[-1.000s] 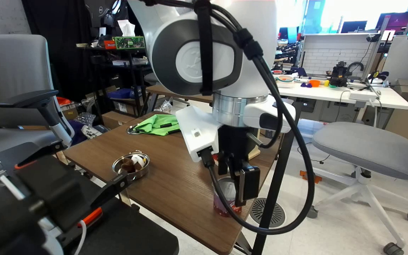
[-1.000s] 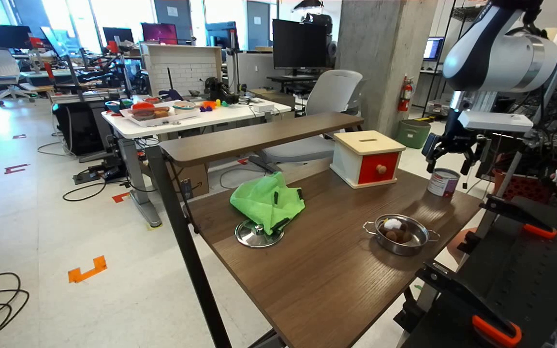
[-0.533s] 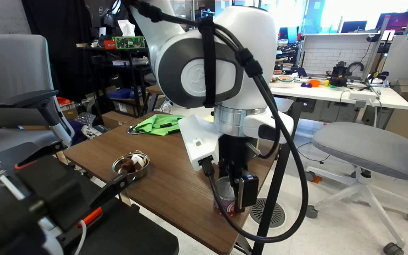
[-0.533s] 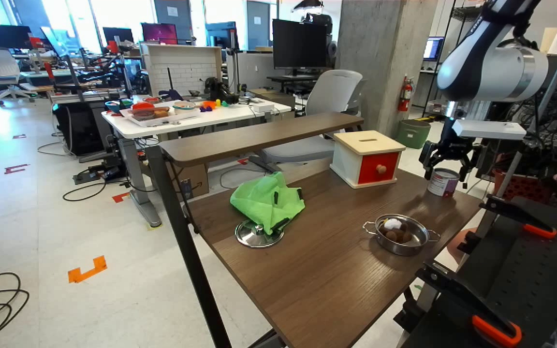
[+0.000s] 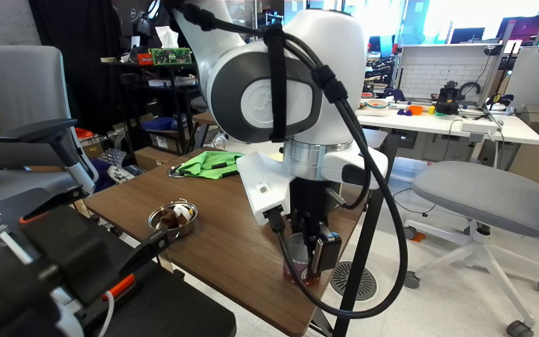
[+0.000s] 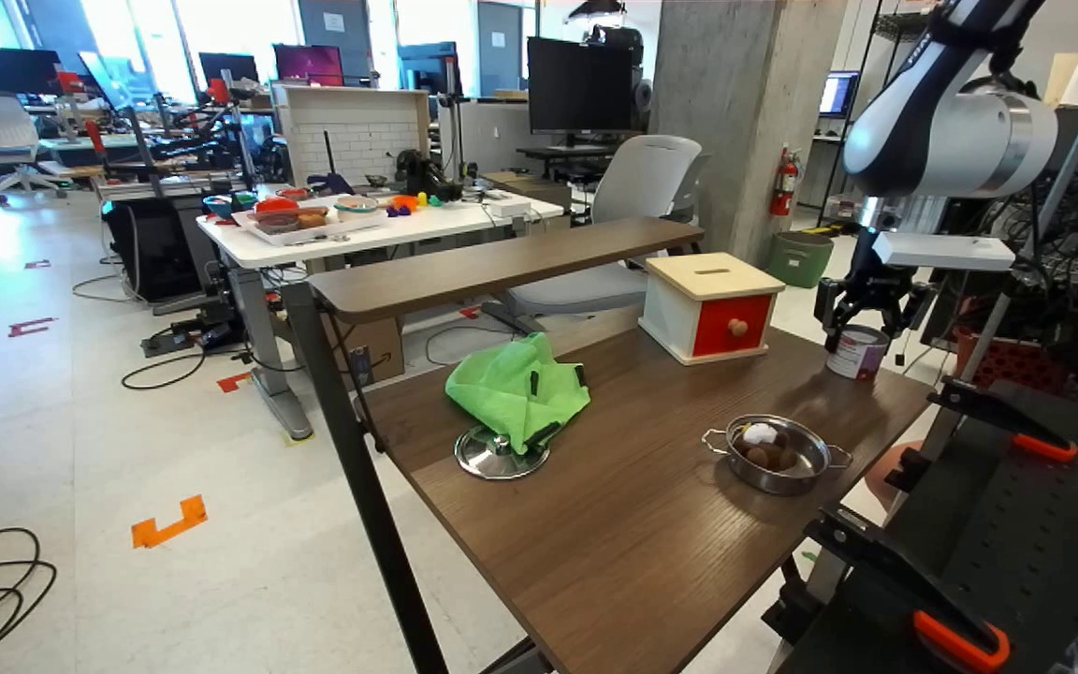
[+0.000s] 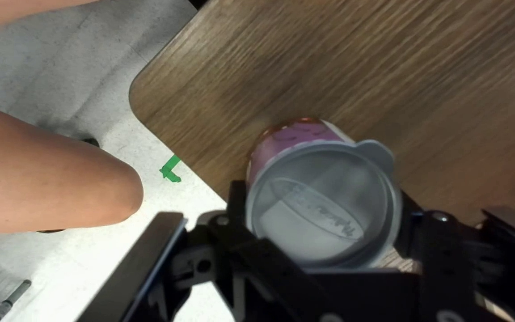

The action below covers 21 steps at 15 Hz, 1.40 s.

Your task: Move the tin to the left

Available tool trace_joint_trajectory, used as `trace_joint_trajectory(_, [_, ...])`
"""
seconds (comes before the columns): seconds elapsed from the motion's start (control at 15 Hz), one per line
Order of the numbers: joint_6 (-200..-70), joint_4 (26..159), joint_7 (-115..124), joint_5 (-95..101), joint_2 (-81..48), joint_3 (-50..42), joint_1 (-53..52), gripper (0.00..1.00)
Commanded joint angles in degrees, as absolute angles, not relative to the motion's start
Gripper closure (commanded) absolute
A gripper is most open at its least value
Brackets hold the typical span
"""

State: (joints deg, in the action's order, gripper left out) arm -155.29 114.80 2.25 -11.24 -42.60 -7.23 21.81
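The tin (image 7: 324,197) stands upright near a rounded table corner, with a grey lid and a pink-purple label. My gripper (image 7: 322,219) has a finger pressed against either side of it in the wrist view, shut on the rim area. In both exterior views the tin (image 6: 857,356) sits beneath the arm, its base at the tabletop; whether it is lifted at all I cannot tell. One black finger (image 5: 326,252) and a cable cover part of the tin (image 5: 296,274) in an exterior view.
A wooden box with a red drawer (image 6: 734,328) stands beyond the tin. A steel pot (image 6: 787,473) with small items is nearer. A green cloth (image 6: 516,393) lies partly over a metal lid (image 6: 500,461). A person's leg (image 7: 47,179) is close to the table edge (image 7: 172,150).
The gripper has come down around the tin, and in the last half second its fingers have drawn in against the sides. The tin has stayed nearly in place.
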Motion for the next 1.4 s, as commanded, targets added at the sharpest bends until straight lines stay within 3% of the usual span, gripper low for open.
trace_joint_trajectory(0.0, [-155.42, 117.87, -0.29, -11.97, -38.81, -6.12, 22.33, 0.54])
trace_joint_trajectory(0.73, [-154.48, 128.64, -7.89, -15.6, -23.1, 1.8, 21.19, 0.54])
trace_joint_trajectory(1.33, [-158.3, 129.73, -2.38, -17.0, -23.08, 3.85, 10.89, 0.54])
